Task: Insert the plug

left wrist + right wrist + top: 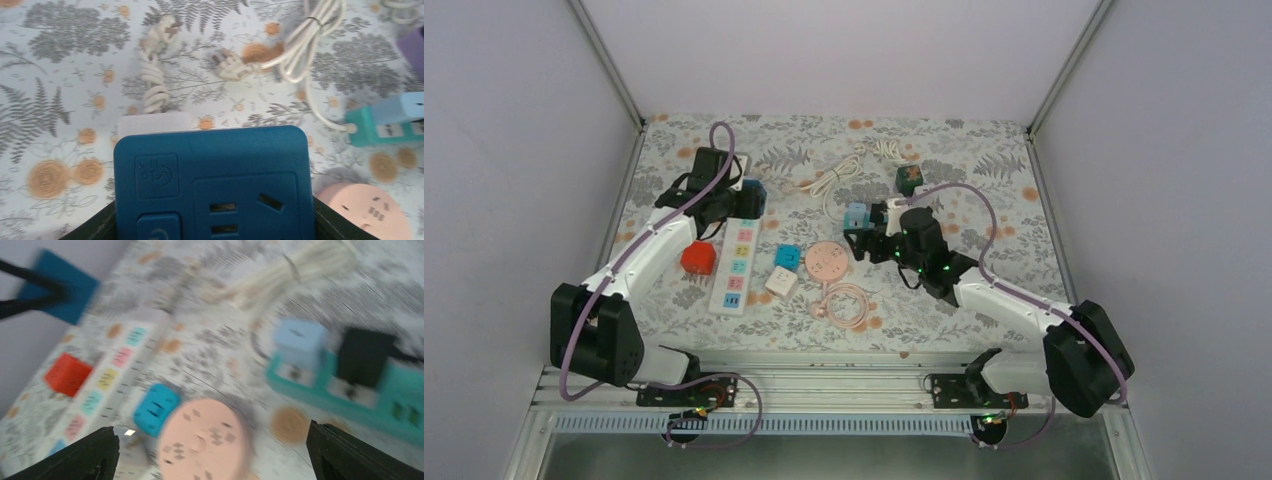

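Red cube (698, 258) on floral tablecloth (904, 320)

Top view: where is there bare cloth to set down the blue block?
Bare: the near patch between the pink coiled cable and the right arm; the far-left corner behind the blue block. Crowded: the centre, from the white power strip to the pink round socket.

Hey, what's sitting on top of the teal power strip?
A light blue cube adapter and a black block-shaped plug sit on the teal power strip. The sockets under them are covered, so how deep their prongs go cannot be seen.
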